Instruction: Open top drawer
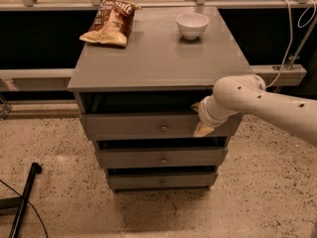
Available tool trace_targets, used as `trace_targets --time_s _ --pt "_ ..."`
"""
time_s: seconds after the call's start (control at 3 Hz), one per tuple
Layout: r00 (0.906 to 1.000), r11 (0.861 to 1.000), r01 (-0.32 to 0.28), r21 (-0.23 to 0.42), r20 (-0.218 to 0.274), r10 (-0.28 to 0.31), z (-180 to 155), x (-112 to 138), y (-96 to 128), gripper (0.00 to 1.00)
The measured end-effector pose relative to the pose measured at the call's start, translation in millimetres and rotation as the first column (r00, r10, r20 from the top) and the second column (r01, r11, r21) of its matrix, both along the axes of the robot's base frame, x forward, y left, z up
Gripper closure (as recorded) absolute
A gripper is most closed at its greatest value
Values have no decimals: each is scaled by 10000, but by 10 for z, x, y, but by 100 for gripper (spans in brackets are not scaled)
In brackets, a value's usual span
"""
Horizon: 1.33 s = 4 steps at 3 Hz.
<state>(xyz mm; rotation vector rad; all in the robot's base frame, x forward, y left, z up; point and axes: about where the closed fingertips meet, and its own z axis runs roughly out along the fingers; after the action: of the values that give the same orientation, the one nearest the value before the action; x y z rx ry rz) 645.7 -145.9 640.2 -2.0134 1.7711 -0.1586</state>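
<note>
The top drawer (129, 126) is the wide grey front just under the cabinet top, with a small round knob (163, 128) at its centre. A dark gap shows above its front panel. My gripper (199, 118), on a white arm coming in from the right, is at the right part of this front, right of the knob. It is open, with the jaws spread vertically. The upper tan finger is at the panel's top edge. The lower finger (203, 130) lies in front of the panel.
Two narrower grey drawers (129, 158) sit below. A chip bag (110, 23) and a white bowl (192, 25) rest on the cabinet top (158, 58). A black pole (22, 202) lies on the speckled floor at left. Cables (292, 29) hang at right.
</note>
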Motion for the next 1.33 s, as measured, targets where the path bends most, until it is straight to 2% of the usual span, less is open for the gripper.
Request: trace_targets --time_s 0.33,0.67,1.0,1.33 --pt "9998 9997 210 -121 -64 -211 24 -57 -35 61" --pt "9996 9997 258 -31 -97 -258 81 -120 -54 72" --pt "9996 9997 258 -31 -97 -258 120 -120 -54 58" --pt "9996 9997 257 -31 -97 -258 121 -121 -54 34"
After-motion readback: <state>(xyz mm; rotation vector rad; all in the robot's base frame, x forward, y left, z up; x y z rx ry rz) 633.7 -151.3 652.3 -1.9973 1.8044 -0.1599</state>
